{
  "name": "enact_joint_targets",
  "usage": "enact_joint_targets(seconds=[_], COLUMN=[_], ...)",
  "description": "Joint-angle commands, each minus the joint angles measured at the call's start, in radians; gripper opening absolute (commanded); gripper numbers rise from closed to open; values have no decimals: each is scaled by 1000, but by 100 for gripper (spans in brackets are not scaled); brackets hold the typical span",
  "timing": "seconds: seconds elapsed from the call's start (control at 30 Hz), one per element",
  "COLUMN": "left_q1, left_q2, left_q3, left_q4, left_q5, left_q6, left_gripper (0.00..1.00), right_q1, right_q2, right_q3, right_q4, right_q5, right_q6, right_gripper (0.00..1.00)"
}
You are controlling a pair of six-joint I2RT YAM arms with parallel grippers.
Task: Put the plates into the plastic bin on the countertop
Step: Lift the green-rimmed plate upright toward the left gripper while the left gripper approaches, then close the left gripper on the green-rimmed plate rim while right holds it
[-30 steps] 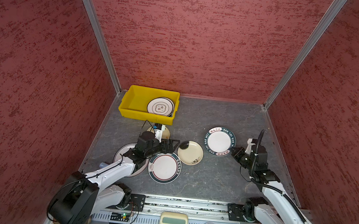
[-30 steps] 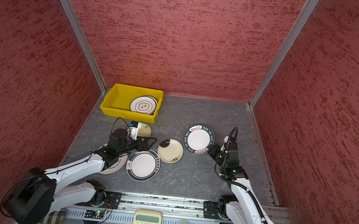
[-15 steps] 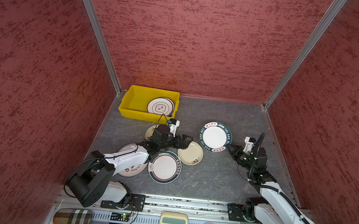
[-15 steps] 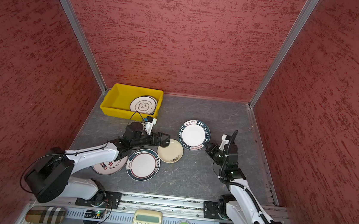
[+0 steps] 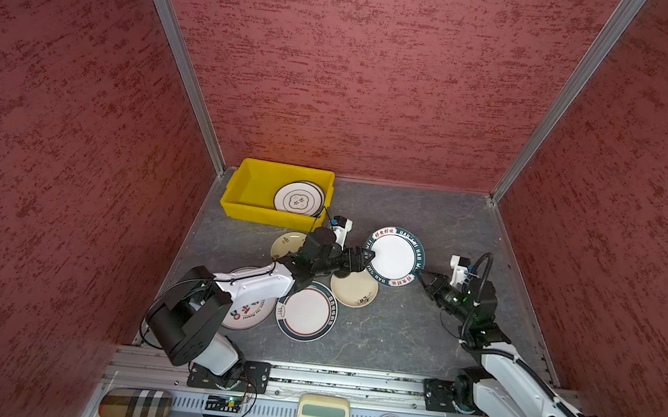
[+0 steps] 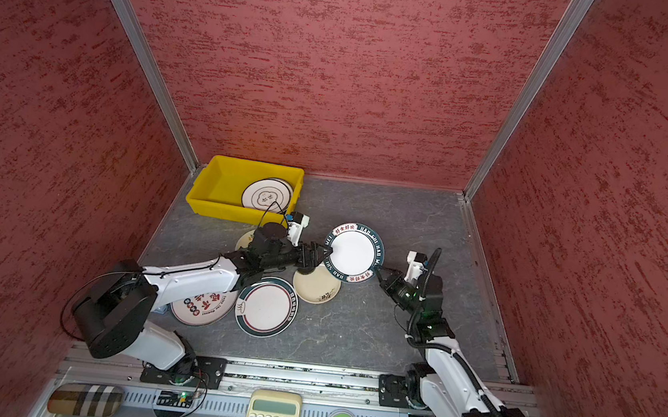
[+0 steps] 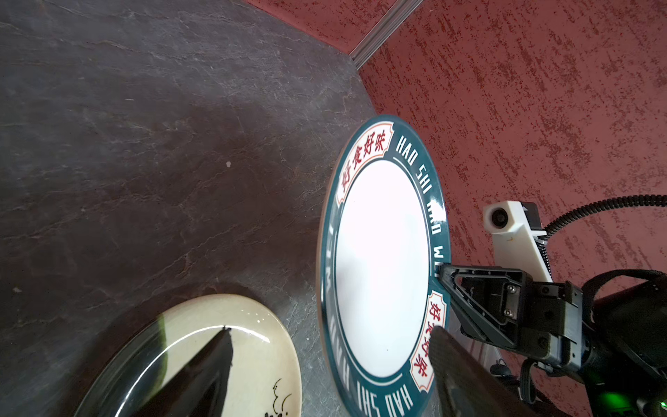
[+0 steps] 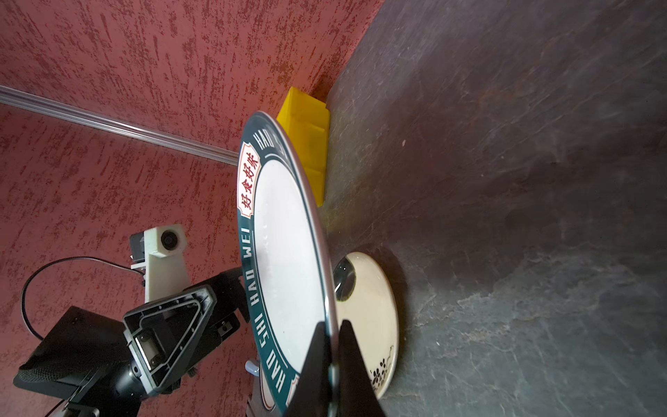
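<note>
Bright, even overhead light, soft shadows on countertop (image 5: 374,338); wrist pics warped @ edges.

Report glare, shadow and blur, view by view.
In both top views, even light and sharp detail across the countertop; in the left wrist view, a glare spot washes out lettering on the teal-rimmed plate and a broad shadow darkens the stone beside it; in the right wrist view, the right end effector is a dark, soft silhouette pinching that plate's rim.

The right gripper (image 8: 332,326) pinches the green-rimmed plate (image 8: 288,245) (lettered HAO SHI HAO WEI) by its rim, over a cream floral plate (image 8: 375,307) on the desk (image 8: 505,180).
</note>
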Motion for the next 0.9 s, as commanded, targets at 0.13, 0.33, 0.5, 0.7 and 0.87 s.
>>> enact_joint_targets(seconds=[0.13,0.33,0.5,0.7,0.87], left_q1=[-19,-50,-53,-53,-50], left_q2=[57,75,85,80,77], left_q3=[55,79,83,70,69], left_q4=[-3,-16,-18,0,-1], left_q5=[-3,-19,-20,-32,-40], left_q6=[19,53,51,48,64], left_gripper=[63,47,12,0,0], right_q1=[23,34,40,44,44], right_q2=[-51,-32,-20,-27,-60], right_q3=[-49,-65,-68,-78,-98], right_q4=[132,183,189,202,195], right_q5=[-10,-27,-25,-33,-16], right_q6=[34,48,41,35,38], right_gripper=[0,0,0,57,98])
